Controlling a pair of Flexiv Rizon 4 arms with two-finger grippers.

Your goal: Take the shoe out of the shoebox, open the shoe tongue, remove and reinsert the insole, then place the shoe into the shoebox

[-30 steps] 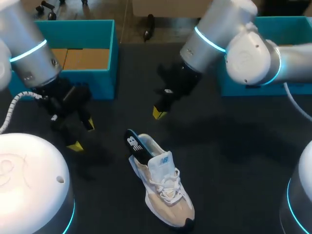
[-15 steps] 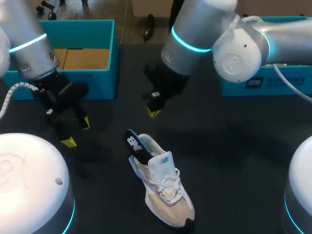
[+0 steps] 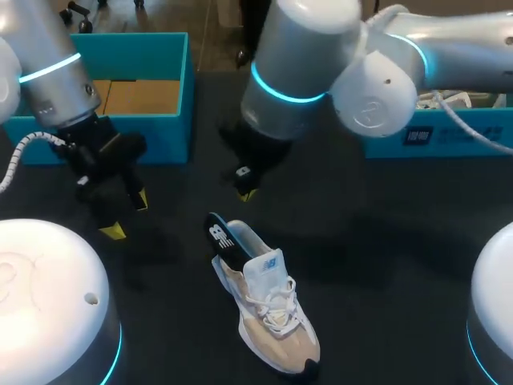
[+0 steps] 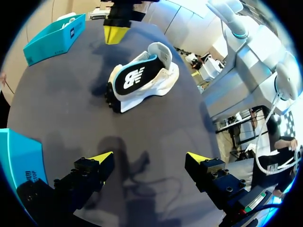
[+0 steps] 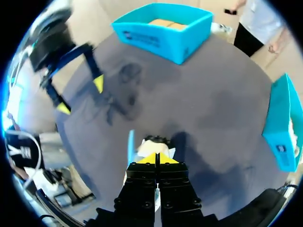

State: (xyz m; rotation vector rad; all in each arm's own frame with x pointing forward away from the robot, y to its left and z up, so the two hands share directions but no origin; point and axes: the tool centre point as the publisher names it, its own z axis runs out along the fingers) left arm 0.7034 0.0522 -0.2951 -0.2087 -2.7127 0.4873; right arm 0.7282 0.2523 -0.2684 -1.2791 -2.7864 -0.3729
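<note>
Head view: the shoe (image 3: 268, 301) lies on the dark table (image 3: 385, 241), out of both boxes, toe toward me; a dark insole (image 3: 220, 239) stands partly out of its opening at the heel end. The left teal box (image 3: 172, 128) sits at the far left with brown card inside; the right teal box (image 3: 449, 136) sits at the far right. My left gripper (image 3: 127, 216) hangs over the table well to the left of the shoe, its yellow tips spread apart. My right arm reaches past the middle; the right gripper (image 3: 245, 192) hangs just beyond the shoe's heel end, only one yellow tip showing here.

Left wrist view: my left gripper (image 4: 149, 158) is spread wide with bare table between the fingers, gripping nothing; the shoe (image 4: 165, 78) lies well ahead of it, the insole (image 4: 130, 80) facing the camera; the right gripper (image 4: 113, 34) hangs beyond the shoe; the right teal box (image 4: 54, 38) sits far ahead; a corner of the left teal box (image 4: 19, 161) is beside my fingers.

Right wrist view: my right gripper (image 5: 156, 158) has its tips pressed together, nothing between them; the shoe (image 5: 143, 148) lies just under and ahead of the tips, mostly hidden by them; I cannot tell whether they touch. The left gripper (image 5: 80, 96) stands apart, tips spread; the left teal box (image 5: 165, 33) lies far ahead; the right teal box (image 5: 279, 127) lies off to the side.
</note>
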